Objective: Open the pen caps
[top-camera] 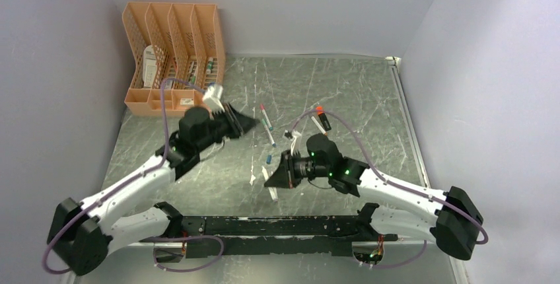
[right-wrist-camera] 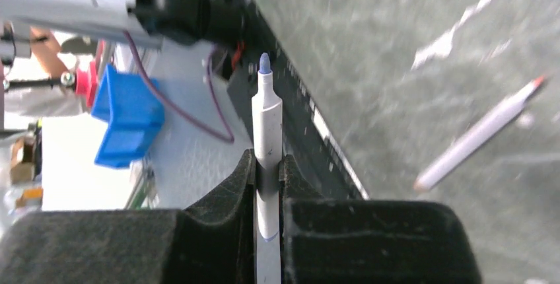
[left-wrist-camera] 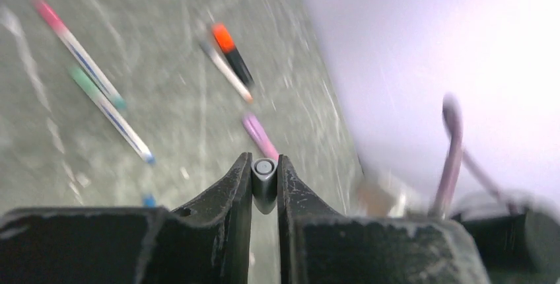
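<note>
Fingers first: my left fingers (left-wrist-camera: 231, 191) are squeezing together on a grey cap (left-wrist-camera: 264, 168), and I'm looking straight at its round end, wedged right at the tips. Over on the other side, my right fingers (right-wrist-camera: 238, 188) are clamping a white pen barrel (right-wrist-camera: 267, 125), which is standing straight up between them with its bare bluish tip (right-wrist-camera: 264, 63) poking out above. Both sets of fingers are hanging up off the desk (top-camera: 356, 92), well apart from each other.

Down on the desk, an orange cap (left-wrist-camera: 223, 37) is sitting on its dark marker. A pale purple cap (left-wrist-camera: 259, 135) is showing just past my left fingertips. A pink cap (left-wrist-camera: 47, 12) and a teal cap (left-wrist-camera: 82, 79) are sitting on two long white pens lying side by side. Another white pen (right-wrist-camera: 479, 132) is lying loose beyond my right fingers, blurred. An orange file rack (top-camera: 173, 53) is standing at the far left corner.
</note>
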Robot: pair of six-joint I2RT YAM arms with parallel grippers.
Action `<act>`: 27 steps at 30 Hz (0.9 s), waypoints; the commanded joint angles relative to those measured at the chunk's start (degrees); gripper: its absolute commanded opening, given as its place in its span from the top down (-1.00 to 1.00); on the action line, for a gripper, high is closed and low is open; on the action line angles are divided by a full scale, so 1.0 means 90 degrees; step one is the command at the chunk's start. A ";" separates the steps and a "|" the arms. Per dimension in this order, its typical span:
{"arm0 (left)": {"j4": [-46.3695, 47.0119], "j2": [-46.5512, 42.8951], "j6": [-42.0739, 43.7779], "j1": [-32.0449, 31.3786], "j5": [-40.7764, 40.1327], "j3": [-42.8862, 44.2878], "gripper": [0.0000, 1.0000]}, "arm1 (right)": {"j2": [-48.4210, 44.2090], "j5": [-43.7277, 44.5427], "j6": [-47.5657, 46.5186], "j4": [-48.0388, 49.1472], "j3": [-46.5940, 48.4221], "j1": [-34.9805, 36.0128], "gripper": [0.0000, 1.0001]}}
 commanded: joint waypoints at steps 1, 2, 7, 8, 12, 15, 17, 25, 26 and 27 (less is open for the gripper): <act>0.0149 0.0964 0.0518 0.1351 0.0335 0.0926 0.87 | -0.0484 0.0149 0.0595 -0.0395 -0.0544 0.0528 1.00; 0.0195 0.1192 0.0496 0.1604 0.0619 0.1086 0.86 | -0.0597 0.0257 0.0705 -0.0389 -0.0645 0.0662 1.00; -0.0425 0.1978 0.0843 0.1955 0.1484 0.2041 0.86 | -0.1056 0.1029 0.1011 -0.0717 -0.0934 0.0940 1.00; -0.0487 0.2028 0.0837 0.1925 0.1657 0.2026 0.86 | -0.1022 0.1344 0.0984 -0.1028 -0.0840 0.0944 1.00; -0.1073 0.1941 0.0953 0.1658 0.1724 0.1644 0.86 | -0.0334 0.2383 0.0819 -0.2080 -0.0359 0.0891 1.00; -0.1410 0.1799 0.0972 0.1376 0.1616 0.1203 0.86 | 0.0549 0.2840 0.0744 -0.2394 -0.0027 0.0842 1.00; -0.1481 0.1697 0.0921 0.1127 0.1441 0.0978 0.86 | 0.0969 0.3063 0.0699 -0.2440 0.0143 0.0824 1.00; -0.1517 0.1612 0.0829 0.0782 0.1246 0.0631 0.86 | 0.2068 0.3441 0.0397 -0.2479 0.0731 0.0597 1.00; -0.1514 0.1611 0.0818 0.0764 0.1226 0.0626 0.86 | 0.2143 0.3436 0.0360 -0.2482 0.0776 0.0568 1.00; -0.1509 0.1611 0.0818 0.0744 0.1229 0.0617 0.86 | 0.2194 0.3426 0.0315 -0.2471 0.0812 0.0540 1.00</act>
